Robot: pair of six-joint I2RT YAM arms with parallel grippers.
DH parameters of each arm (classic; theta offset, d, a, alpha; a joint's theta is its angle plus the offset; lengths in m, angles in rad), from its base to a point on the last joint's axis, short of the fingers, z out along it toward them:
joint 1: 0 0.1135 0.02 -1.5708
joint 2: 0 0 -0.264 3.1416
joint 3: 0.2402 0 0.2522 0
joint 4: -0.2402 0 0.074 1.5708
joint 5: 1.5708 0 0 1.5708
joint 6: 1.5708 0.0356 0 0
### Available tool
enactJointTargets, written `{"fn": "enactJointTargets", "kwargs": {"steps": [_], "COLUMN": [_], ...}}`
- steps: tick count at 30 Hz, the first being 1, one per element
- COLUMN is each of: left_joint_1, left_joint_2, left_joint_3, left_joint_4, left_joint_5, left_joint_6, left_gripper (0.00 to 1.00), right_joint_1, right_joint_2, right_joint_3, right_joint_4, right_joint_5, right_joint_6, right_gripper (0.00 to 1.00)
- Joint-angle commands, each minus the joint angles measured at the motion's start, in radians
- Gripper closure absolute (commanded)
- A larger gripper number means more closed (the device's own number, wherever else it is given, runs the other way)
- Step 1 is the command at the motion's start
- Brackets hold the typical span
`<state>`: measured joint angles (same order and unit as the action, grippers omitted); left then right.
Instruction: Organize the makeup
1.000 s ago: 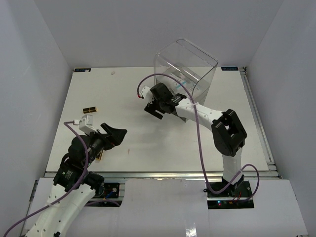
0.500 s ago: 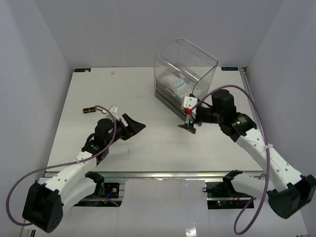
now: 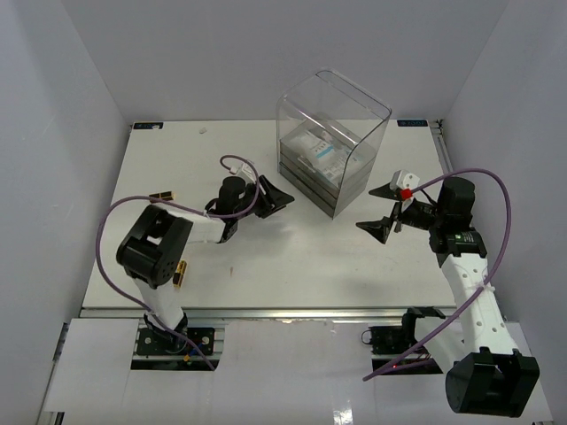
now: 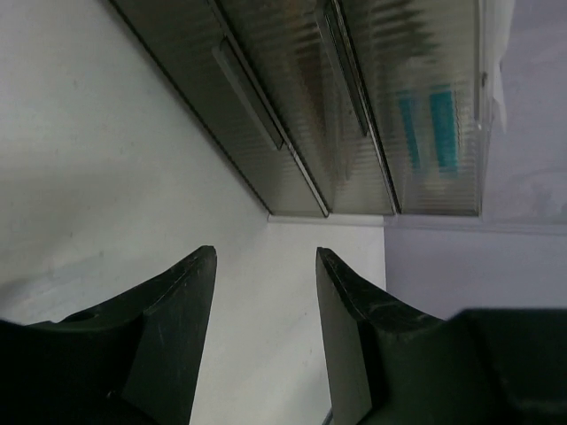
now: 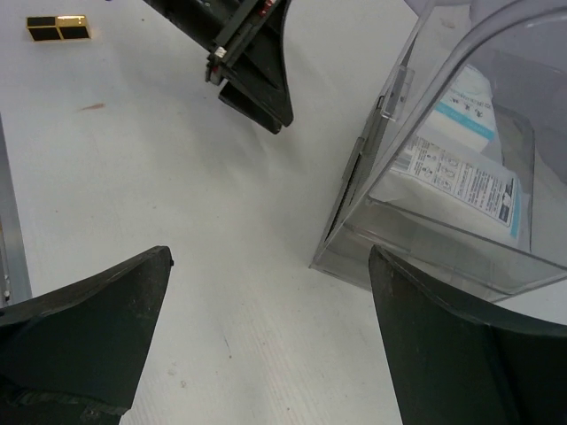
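Note:
White-and-blue sachets (image 3: 317,149) lie in the top drawer of the clear plastic drawer box (image 3: 354,119); the right wrist view shows these sachets (image 5: 461,146) through the clear wall. A small gold-and-black makeup piece (image 3: 161,196) lies on the table at the left, also visible as a gold-framed piece (image 5: 58,27) in the right wrist view. My left gripper (image 3: 279,197) is just left of the box's drawer fronts (image 4: 266,115), open with nothing between its fingers (image 4: 190,301). My right gripper (image 3: 379,209) hovers to the right of the box front, wide open and empty.
A second small gold item (image 3: 180,274) lies near the front left edge, partly behind my left arm. The white table (image 3: 292,266) ends in a metal rail at the front. Grey walls close in on three sides.
My left arm has swung from the front left up to the box's drawer fronts, its jaws narrowing. My right arm has drawn back from the box front to the right, jaws slightly wider.

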<state>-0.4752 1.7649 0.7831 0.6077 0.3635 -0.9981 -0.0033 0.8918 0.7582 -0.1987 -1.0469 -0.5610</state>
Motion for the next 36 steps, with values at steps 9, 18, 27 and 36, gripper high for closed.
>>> {"fn": "enactJointTargets", "kwargs": {"steps": [9, 18, 27, 36], "left_joint_1": [-0.022, -0.022, -0.022, -0.016], "left_joint_2": [0.286, 0.357, 0.41, 0.439], "left_joint_3": [0.32, 0.377, 0.401, 0.405], "left_joint_4": [0.113, 0.086, 0.097, 0.121], "left_joint_5": [-0.001, -0.005, 0.001, 0.009], "left_joint_6": [-0.072, -0.076, -0.095, -0.107], "left_gripper": [0.52, 0.57, 0.62, 0.69], "right_joint_1": [-0.037, -0.04, -0.047, -0.054], "right_joint_2": [-0.018, -0.012, -0.008, -0.01], "right_joint_3": [-0.028, -0.03, -0.032, -0.033], "right_joint_4": [0.116, 0.12, 0.121, 0.122], "right_joint_5": [-0.118, -0.113, -0.113, -0.118], "right_joint_6": [0.071, 0.076, 0.078, 0.078], "right_gripper": [0.01, 0.01, 0.01, 0.01]}}
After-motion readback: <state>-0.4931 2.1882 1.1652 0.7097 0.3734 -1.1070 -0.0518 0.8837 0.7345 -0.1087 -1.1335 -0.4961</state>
